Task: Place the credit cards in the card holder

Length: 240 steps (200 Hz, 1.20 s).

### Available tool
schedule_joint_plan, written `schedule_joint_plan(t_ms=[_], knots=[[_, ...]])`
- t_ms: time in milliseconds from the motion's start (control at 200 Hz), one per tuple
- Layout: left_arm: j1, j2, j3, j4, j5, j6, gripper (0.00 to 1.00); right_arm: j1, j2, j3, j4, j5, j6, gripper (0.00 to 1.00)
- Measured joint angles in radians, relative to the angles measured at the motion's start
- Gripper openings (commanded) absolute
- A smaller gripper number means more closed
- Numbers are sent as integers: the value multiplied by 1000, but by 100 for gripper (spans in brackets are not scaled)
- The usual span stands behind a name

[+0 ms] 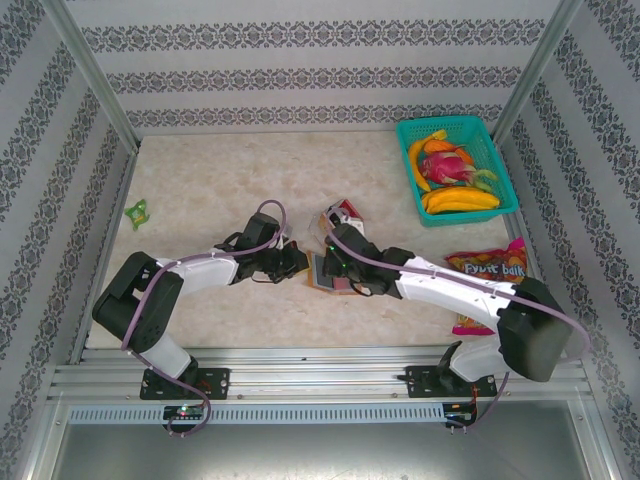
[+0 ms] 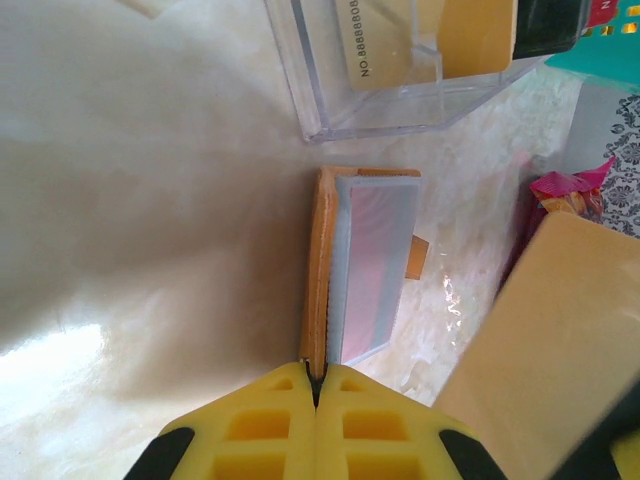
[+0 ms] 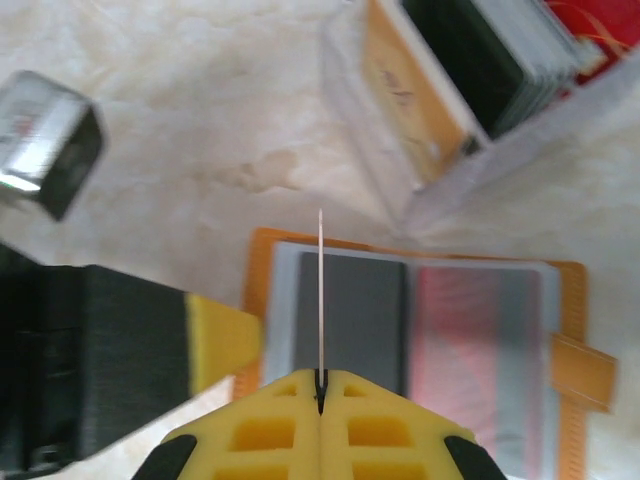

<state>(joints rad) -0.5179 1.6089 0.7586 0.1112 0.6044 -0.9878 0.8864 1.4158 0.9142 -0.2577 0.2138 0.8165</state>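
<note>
Holder (image 3: 420,320) lies open mid-bench, nearer the front edge. Left end effector (image 2: 316,385) pinches its orange rim, probably to steady it. Right end effector (image 3: 320,395) pinches a card (image 3: 320,290) edge-on above the slots, apparently ready to slide in.

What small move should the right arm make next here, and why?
Probably ease the right gripper forward so its card, pinched edge-on, slides into a pocket of the open card holder right ahead of it. The left gripper pinches the holder's edge, steadying it.
</note>
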Motion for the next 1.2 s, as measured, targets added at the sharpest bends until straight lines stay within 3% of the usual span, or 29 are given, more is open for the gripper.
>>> schedule_joint_plan(t_ms=[475, 1199], knots=[[0, -6, -5, 10, -5, -28, 0, 35, 125, 56, 74, 54, 23, 0], [0, -22, -12, 10, -10, -35, 0, 67, 157, 170, -185, 240, 11, 0]])
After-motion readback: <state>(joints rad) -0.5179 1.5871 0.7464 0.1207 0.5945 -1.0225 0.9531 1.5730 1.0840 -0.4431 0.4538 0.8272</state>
